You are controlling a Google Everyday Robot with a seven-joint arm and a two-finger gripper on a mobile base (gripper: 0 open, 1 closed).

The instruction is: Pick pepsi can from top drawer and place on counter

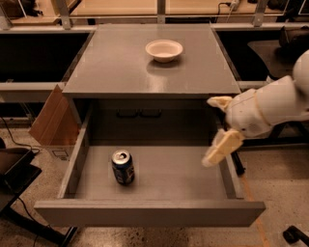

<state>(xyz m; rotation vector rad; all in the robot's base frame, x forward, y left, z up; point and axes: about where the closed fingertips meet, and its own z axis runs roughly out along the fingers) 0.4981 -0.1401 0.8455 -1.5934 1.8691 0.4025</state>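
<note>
The pepsi can (123, 167) stands upright on the floor of the open top drawer (183, 176), left of the middle. It is dark blue with a silver top. My gripper (209, 131) is at the end of the white arm that comes in from the right. It hangs over the drawer's right side, well to the right of the can and apart from it. Its two cream fingers (222, 147) are spread apart with nothing between them. The grey counter (116, 67) lies above and behind the drawer.
A white bowl (164, 49) sits on the counter towards the back. A cardboard box (53, 123) leans by the cabinet's left side. A black object (12, 166) is on the floor at the left. A light wooden tabletop (120, 7) runs along the back.
</note>
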